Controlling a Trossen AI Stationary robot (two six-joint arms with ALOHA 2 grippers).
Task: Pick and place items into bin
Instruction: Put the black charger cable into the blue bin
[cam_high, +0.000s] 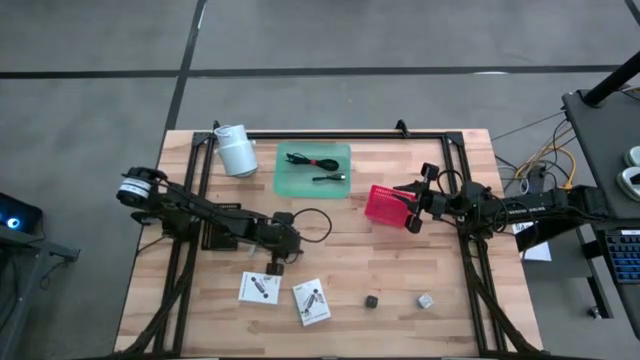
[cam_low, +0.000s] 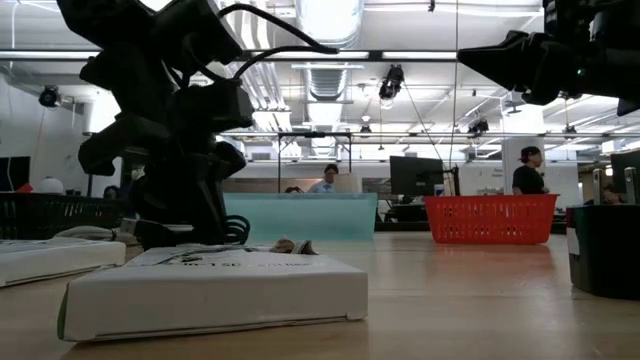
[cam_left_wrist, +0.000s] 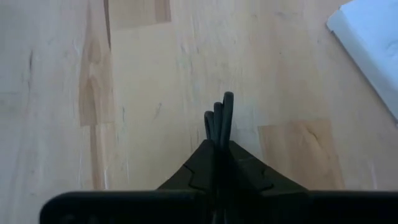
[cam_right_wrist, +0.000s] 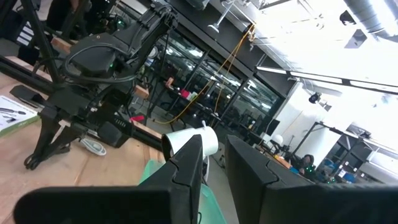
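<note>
My left gripper (cam_high: 276, 264) (cam_left_wrist: 217, 146) points down at the wood just beyond the two white cards (cam_high: 259, 288) (cam_high: 312, 300) and is shut on a thin black cable (cam_left_wrist: 221, 118). A corner of one card (cam_left_wrist: 373, 43) shows in the left wrist view. The dark cube (cam_high: 371, 300) and the pale cube (cam_high: 425, 300) rest on the table near its front edge. More black cables (cam_high: 313, 165) lie in a green tray (cam_high: 340, 150). My right gripper (cam_high: 411, 206) (cam_right_wrist: 214, 165) hangs open, above the table, beside a red basket (cam_high: 383, 203). My left gripper pinches a bunch of thin black cable strands (cam_left_wrist: 222, 109) between its two shut fingers, coming from above and pointing down. The strands stick out past the fingertips toward the wood. Whether the rest of the cable lies on the table, the gripper hides.
A white cylindrical roll (cam_high: 236, 150) lies at the far left by the black frame rail (cam_high: 330, 134). The red basket (cam_low: 490, 218) and green tray (cam_low: 300, 215) stand in the table's far half. Bare wood lies between the cards and the cubes.
</note>
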